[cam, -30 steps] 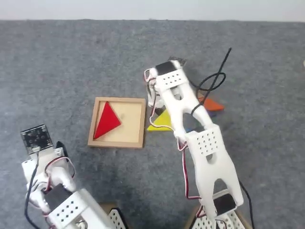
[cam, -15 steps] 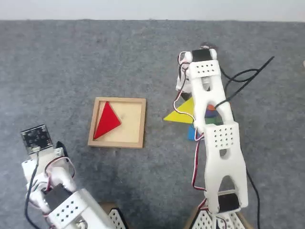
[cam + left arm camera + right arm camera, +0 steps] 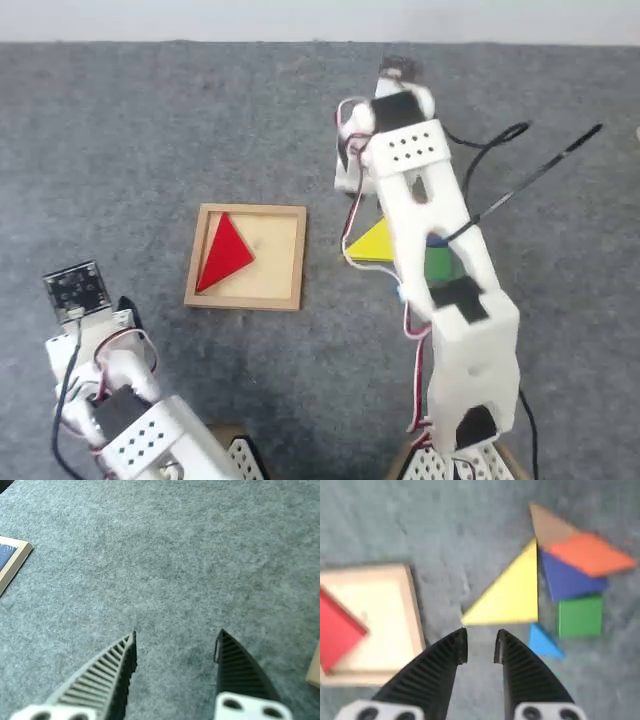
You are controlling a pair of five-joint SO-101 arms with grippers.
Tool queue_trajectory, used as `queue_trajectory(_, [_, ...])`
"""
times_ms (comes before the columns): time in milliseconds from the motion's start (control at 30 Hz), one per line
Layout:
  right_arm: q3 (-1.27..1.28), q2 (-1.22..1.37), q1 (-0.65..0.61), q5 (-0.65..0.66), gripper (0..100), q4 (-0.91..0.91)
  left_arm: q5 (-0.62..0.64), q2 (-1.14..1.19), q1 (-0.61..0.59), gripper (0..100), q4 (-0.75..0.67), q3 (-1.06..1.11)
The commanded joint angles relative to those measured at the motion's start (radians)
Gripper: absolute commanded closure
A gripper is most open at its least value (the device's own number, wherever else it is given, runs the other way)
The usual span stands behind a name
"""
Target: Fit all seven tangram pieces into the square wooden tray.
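Observation:
The square wooden tray lies left of centre with a red triangle in its left half. The yellow triangle rests on the carpet just right of the tray. My right arm reaches over the loose pieces. My right gripper hovers, slightly open and holding nothing, near the yellow triangle at its corner closest to the tray. Beyond it lie a brown triangle, an orange parallelogram, a dark blue triangle, a green square and a small blue triangle. My left gripper is open over bare carpet.
Grey carpet covers the whole table. My left arm stays at the near left corner, away from the tray. A wooden corner sits at the edge of the left wrist view. A black cable loops off the right arm.
The right arm swung right, away from the tray's edge, then rose and stretched farther back. The yellow triangle now lies a little farther right of the tray. The left arm kept still.

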Motion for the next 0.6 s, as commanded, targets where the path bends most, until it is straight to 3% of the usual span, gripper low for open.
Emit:
queue_trajectory(0, [0.342,-0.209,-0.045,-0.041,91.2,-0.234,0.009,-0.011,0.003,76,0.006,-0.01])
queue_trajectory(133, [0.735,-0.397,-0.041,-0.114,90.0,-0.584,0.009,-0.011,0.003,76,0.006,-0.01])
queue_trajectory(267, [0.934,-0.443,0.031,-0.186,80.6,-0.799,0.009,-0.011,0.003,76,0.006,-0.01])
queue_trajectory(400, [0.976,-0.374,0.021,-0.259,71.6,-0.883,0.009,-0.011,0.003,76,0.006,-0.01])
queue_trajectory(567, [0.884,-0.226,0.031,-0.259,70.9,-0.885,0.009,-0.011,0.003,76,0.006,-0.01])
